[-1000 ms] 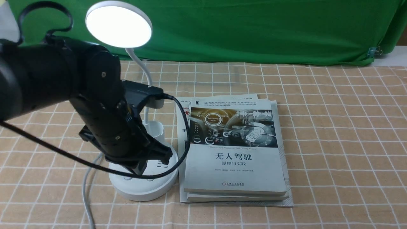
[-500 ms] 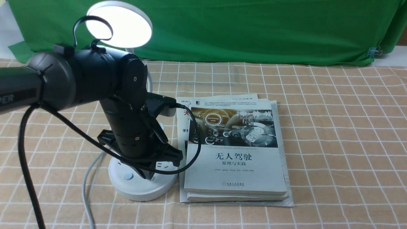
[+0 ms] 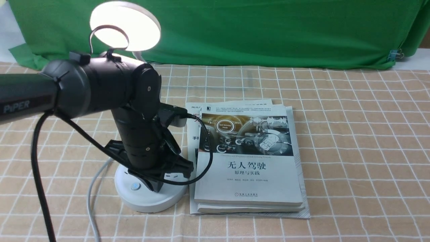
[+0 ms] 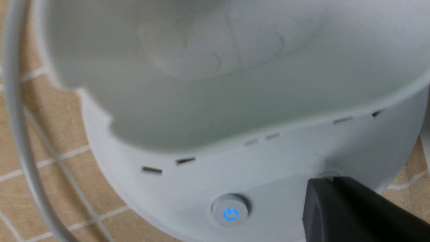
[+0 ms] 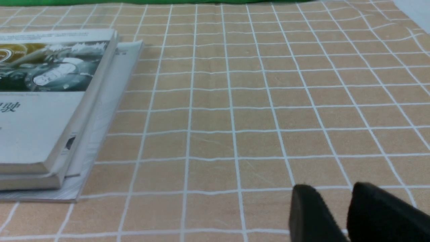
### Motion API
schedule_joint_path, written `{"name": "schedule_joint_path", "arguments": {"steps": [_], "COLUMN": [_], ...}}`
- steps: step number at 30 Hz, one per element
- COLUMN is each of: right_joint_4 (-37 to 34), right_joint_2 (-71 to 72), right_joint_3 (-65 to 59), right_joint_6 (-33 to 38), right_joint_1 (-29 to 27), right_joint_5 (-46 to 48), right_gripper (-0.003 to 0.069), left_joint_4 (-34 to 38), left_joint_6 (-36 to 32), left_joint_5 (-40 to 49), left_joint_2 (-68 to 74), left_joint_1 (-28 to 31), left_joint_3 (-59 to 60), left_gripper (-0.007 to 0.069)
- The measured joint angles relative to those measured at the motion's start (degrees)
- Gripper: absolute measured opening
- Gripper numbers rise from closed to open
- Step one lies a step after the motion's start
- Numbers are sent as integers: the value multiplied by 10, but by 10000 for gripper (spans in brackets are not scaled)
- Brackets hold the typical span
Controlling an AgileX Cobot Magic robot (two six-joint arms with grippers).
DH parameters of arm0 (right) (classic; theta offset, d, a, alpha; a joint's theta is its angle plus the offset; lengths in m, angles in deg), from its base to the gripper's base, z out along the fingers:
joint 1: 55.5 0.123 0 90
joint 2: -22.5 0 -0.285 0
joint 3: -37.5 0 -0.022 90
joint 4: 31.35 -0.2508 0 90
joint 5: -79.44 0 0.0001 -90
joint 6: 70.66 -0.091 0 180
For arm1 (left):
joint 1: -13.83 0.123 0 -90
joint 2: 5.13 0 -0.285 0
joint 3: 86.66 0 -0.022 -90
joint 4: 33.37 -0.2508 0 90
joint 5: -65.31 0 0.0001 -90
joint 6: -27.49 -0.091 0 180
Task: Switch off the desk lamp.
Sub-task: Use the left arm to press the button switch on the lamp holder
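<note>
Desk lamp stood toward the table's near-left corner, just left of the stacked books, its disc still glowing. Within the last second the left gripper had swung right and more upright, uncovering the blue-lit power button, so I judged the lamp not yet off. Only the wrist camera showed its fingers seemingly drawn into one dark tip at a second, unlit button. The right gripper, narrow and empty, hung over bare cloth
</note>
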Motion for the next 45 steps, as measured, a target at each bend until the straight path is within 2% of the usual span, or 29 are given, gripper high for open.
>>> {"name": "schedule_joint_path", "arguments": {"steps": [38,43,45], "right_joint_4": [0,0,0], "right_joint_2": [0,0,0], "right_joint_3": [0,0,0], "right_joint_6": [0,0,0], "right_joint_1": [0,0,0], "right_joint_5": [0,0,0], "right_gripper": [242,242,242], "left_joint_4": [14,14,21], "left_joint_6": [7,7,7], "left_joint_5": [-10,0,-18], "left_joint_2": [8,-23,-84], "left_joint_1": [0,-1,-1], "left_joint_3": [1,13,60], "left_gripper": [5,5,5]}}
